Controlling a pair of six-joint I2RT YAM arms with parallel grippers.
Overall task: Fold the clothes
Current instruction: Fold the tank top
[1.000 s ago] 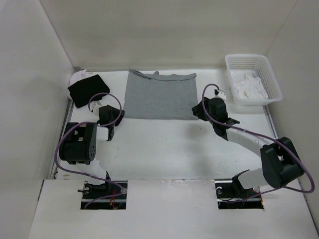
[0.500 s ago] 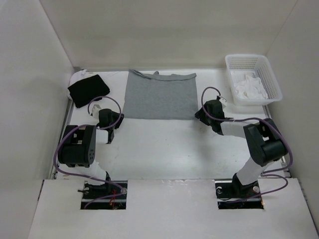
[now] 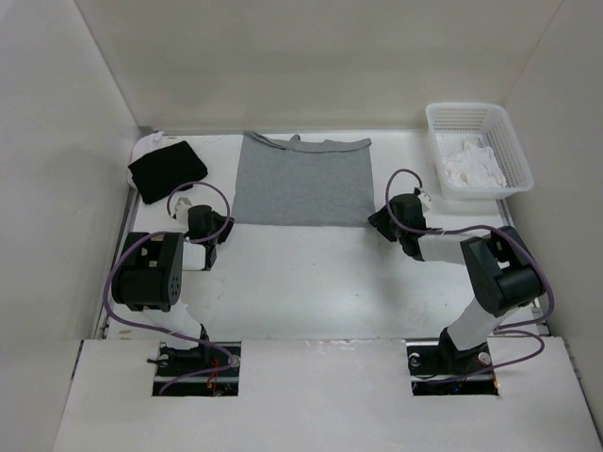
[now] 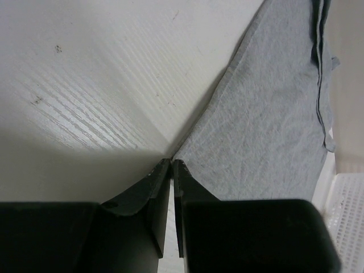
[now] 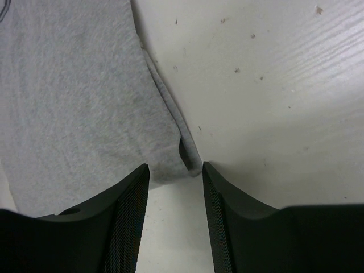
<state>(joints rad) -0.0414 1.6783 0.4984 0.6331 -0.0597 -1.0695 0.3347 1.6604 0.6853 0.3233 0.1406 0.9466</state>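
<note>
– Clothes [image 3: 301,184]: where on the table [image 3: 311,282]?

– Spread flat against the far edge, about the middle. It is one grey knit piece laid out as a rectangle, with darker trim showing along its far side. Its near edge runs straight across, parallel to the table's near edge.

– Left gripper [image 4: 172,162]?

– Down at the near-left corner of the clothes. In the wrist view its fingers [image 4: 151,196] are drawn together to a thin slit. The cloth's corner comes to a point right at their tips and touches them. Whether any cloth is nipped in that slit I cannot tell.

– And the right gripper [image 5: 173,168]?

– At the near-right corner. Its fingers [image 5: 128,216] stand apart, released, one on each side of that corner. The corner's doubled edge lies in the gap, close to the right-hand finger in that view. The other finger stands at the cloth's near edge. Nothing is gripped there.

– Anything else on the table?

– A black cloth [image 3: 165,168] is folded flat in the far-left corner, apart from the clothes. A white basket [image 3: 516,141] sits in the far-right corner with a white cloth [image 3: 471,165] inside it.
</note>
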